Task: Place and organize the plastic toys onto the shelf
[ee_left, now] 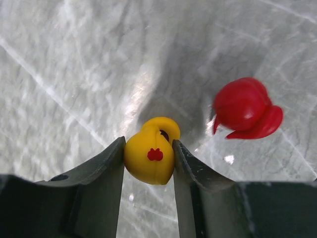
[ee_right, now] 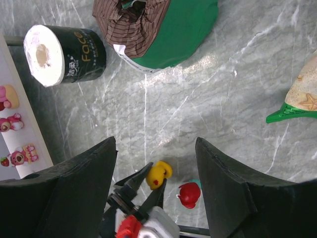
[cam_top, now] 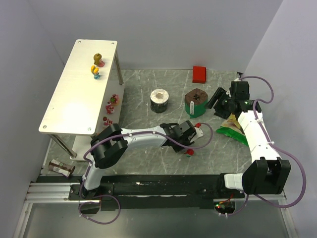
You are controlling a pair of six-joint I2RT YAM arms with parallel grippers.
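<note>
The left gripper [ee_left: 148, 145] is pinched around a small yellow toy [ee_left: 148, 161] low at the table [ee_left: 59, 74], just beside a red toy [ee_left: 245, 109] and well apart from the shelf [cam_top: 69, 99]. The yellow toy looks light, hard and perhaps slippery, and its round belly suits the grip. The right gripper [ee_right: 153, 146] gapes wide and empty.

A red toy [ee_left: 245, 109] lies just beside the left gripper [ee_left: 148, 148]. The shelf [cam_top: 74, 109] top's near half is bare.

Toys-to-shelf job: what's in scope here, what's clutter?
Job: shelf, yellow toy in left gripper, red toy beside it, top-tier toys, pink toys on lower tier.
Clutter: tissue roll, green pack, red block, chip bag, brown packet.
</note>
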